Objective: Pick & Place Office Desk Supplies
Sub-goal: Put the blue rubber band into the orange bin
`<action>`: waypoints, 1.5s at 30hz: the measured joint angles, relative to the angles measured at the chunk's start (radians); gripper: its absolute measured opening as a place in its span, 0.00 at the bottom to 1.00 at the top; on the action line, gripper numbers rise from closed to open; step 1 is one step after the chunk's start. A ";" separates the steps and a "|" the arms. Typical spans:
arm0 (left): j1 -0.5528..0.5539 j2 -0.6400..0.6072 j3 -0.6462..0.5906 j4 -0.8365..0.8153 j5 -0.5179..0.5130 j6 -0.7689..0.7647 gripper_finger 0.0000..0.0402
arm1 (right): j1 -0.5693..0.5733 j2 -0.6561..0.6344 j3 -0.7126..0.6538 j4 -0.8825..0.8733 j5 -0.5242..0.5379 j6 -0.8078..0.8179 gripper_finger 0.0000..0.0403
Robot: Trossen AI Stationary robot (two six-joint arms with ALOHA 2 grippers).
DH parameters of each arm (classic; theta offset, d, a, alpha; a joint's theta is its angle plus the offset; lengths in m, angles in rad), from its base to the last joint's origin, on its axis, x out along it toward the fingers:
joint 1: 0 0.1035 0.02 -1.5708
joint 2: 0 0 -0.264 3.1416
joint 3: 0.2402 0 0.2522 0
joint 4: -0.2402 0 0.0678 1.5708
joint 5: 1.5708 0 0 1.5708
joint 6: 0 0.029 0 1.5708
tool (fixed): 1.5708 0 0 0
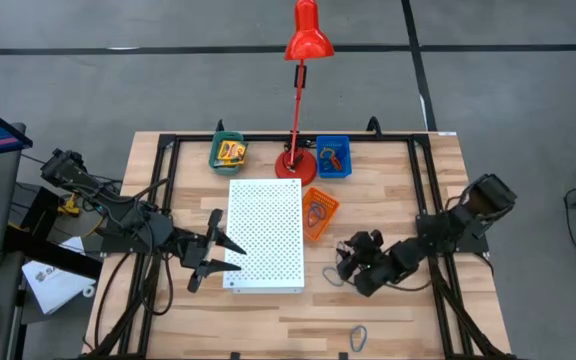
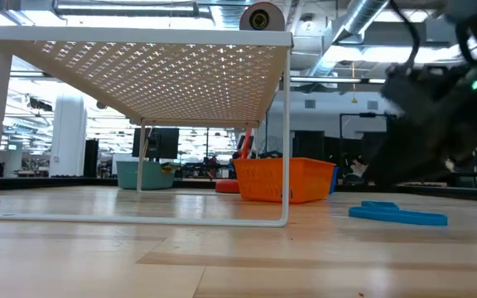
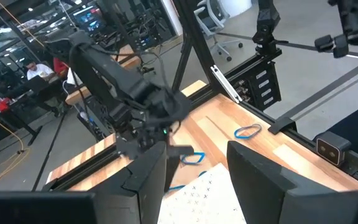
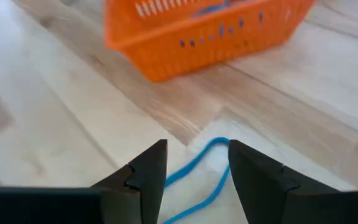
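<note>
Wooden table (image 4: 328, 106), thin blue loop (image 4: 197, 177), lying flat

My table (image 1: 388, 200) is pale matt wood; orange bin (image 4: 204, 31) slotted plastic; white board (image 1: 265, 235) perforated, matt; my fingers (image 4: 143, 180) dull black.

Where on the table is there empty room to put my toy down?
Bare wood runs along the near edge of the table, between the white board and a grey loop. The back right corner past the blue bin is bare too. It is crowded around the red lamp, green bin, orange bin, and near both claws.
</note>
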State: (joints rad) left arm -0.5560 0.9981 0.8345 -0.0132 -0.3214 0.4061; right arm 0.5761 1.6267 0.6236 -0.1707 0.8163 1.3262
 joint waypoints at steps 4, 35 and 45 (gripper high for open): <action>0.000 0.000 0.000 0.007 0.004 0.000 0.41 | -0.017 0.083 0.029 -0.001 -0.003 0.008 0.42; 0.000 0.000 0.000 -0.007 -0.002 0.000 0.41 | -0.003 0.164 0.168 -0.320 -0.026 0.077 0.01; 0.000 0.000 0.000 -0.008 -0.001 0.000 0.41 | 0.034 0.017 0.248 -0.409 0.159 -0.010 0.00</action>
State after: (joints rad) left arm -0.5562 0.9981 0.8345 -0.0216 -0.3222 0.4065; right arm 0.6106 1.6441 0.8721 -0.5797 0.9749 1.3158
